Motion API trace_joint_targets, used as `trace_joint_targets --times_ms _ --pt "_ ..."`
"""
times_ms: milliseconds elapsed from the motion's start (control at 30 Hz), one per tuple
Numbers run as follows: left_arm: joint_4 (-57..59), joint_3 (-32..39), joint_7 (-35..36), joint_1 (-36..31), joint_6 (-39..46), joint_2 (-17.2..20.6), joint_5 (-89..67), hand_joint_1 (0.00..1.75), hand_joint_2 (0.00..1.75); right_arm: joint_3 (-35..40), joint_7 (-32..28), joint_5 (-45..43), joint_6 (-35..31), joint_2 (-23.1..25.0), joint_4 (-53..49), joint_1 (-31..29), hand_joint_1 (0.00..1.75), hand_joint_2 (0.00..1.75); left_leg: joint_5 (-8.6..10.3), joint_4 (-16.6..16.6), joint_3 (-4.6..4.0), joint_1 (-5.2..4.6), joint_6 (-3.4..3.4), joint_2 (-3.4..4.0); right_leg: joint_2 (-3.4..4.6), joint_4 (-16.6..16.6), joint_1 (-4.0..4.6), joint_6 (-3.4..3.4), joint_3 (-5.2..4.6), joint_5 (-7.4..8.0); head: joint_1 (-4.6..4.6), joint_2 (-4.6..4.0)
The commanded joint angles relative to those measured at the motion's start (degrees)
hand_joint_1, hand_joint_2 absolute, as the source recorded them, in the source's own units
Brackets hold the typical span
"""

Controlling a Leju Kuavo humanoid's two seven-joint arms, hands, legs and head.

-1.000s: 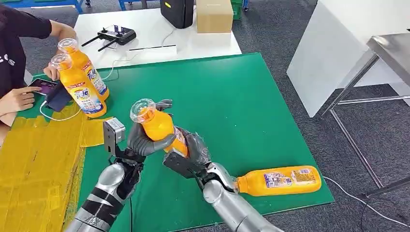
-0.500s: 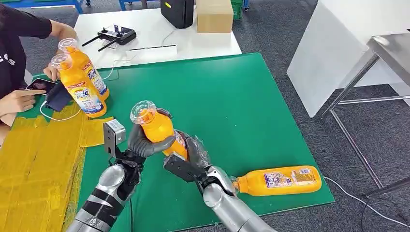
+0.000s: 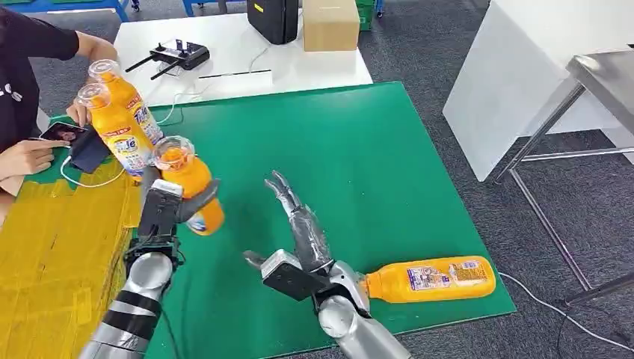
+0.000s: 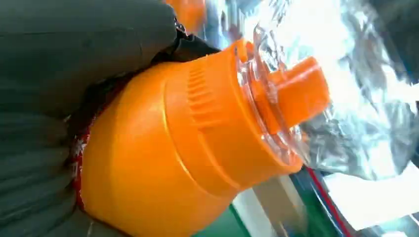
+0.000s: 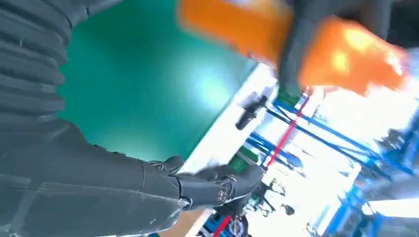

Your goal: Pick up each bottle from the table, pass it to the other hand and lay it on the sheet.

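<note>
Head view: the left hand grips an orange bottle by its body, cap end tilted up, above the green mat just inside the mat's edge that borders the yellow sheet. The right hand holds nothing; its fingers are spread wide over the middle of the mat, well apart from the carried bottle.

We judge the step in hand to be the lay-down: the bottle is in the receiving hand and has not yet reached the sheet. To do it well, we would carry it fully past the mat's edge before lowering, turn it onto its side, and release only once the body rests on the sheet, so it does not roll back onto the mat.

Two standing bottles sit at the mat's far corner nearest the sheet, close to the carried one; we would keep the swing low and away from them. A person's hand rests just off that same corner, another reason to stay clear.

Left wrist view: the grip looks to sit on the label band below the shoulder, though the close framing makes the contact hard to judge.

A further bottle lies on its side at the mat's near edge, opposite the sheet side, beside the right forearm.
</note>
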Motion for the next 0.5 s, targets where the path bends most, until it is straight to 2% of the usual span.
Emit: trace_joint_targets --times_ms 33,133,167,267,300,333,367,500 --pt "9.5 12.2 15.4 -3.2 6.7 5.3 -47.9 1.75 1.75 0.9 -0.5 -4.6 4.0 -7.3 -15.8 4.0 0.0 1.75 -0.1 0.0 0.23 0.09 -0.05 -0.06 0.15 0.0 0.04 0.01 0.25 -0.06 -0.02 0.0" --pt "14.4 9.9 20.5 -4.7 6.2 9.4 -54.9 1.75 1.75 -2.2 -1.5 -9.0 5.4 -8.4 -19.3 6.1 0.0 1.75 -0.07 -0.1 0.25 0.1 -0.04 -0.14 0.06 -0.1 0.01 0.01 0.3 -0.07 -0.02 0.0" --pt "15.8 3.7 26.4 -5.2 5.7 14.0 -54.9 1.75 1.75 -3.4 -1.8 -10.5 5.9 -8.8 -20.4 6.9 0.0 1.75 -0.02 -0.1 0.16 0.06 -0.04 -0.16 -0.01 0.0 -0.01 0.01 0.2 -0.06 0.0 0.0" --pt "19.7 -4.7 32.6 -6.7 4.5 19.0 -54.9 1.75 1.75 -5.1 -2.7 -11.6 6.1 -9.4 -22.1 8.3 0.0 1.75 -0.03 0.0 0.15 0.08 -0.06 -0.19 -0.03 0.0 0.02 -0.01 0.19 -0.06 0.0 0.0" --pt "21.2 -5.5 32.2 -6.8 4.5 19.4 -54.9 1.75 1.75 -5.3 -2.8 -11.7 6.2 -9.7 -22.4 8.5 0.0 1.75 -0.15 0.0 0.41 0.19 -0.13 -0.35 -0.01 0.0 0.1 -0.04 0.49 -0.2 0.0 0.0" --pt "21.9 -5.3 32.0 -6.8 5.2 19.4 -54.9 1.75 1.75 -5.4 -2.8 -11.7 6.2 -9.8 -22.5 8.6 0.0 1.75 -0.03 0.0 0.18 0.08 -0.07 -0.25 -0.07 0.0 0.02 -0.02 0.21 -0.09 -0.02 0.0" --pt "24.1 -3.0 30.0 -7.3 4.7 17.7 -54.9 1.75 1.75 -5.5 -3.0 -11.5 6.1 -9.9 -22.6 8.7 0.0 1.75 -0.07 0.0 0.31 0.12 -0.09 -0.34 -0.08 0.0 0.05 -0.02 0.36 -0.14 0.0 0.0" --pt "25.1 -3.0 29.5 -7.9 5.2 17.4 -54.9 1.75 1.75 -5.5 -3.0 -11.5 6.1 -9.9 -22.6 8.7 0.0 1.75 -0.06 0.0 0.22 0.1 -0.05 -0.25 -0.02 0.0 0.03 0.02 0.27 -0.09 0.0 0.0"
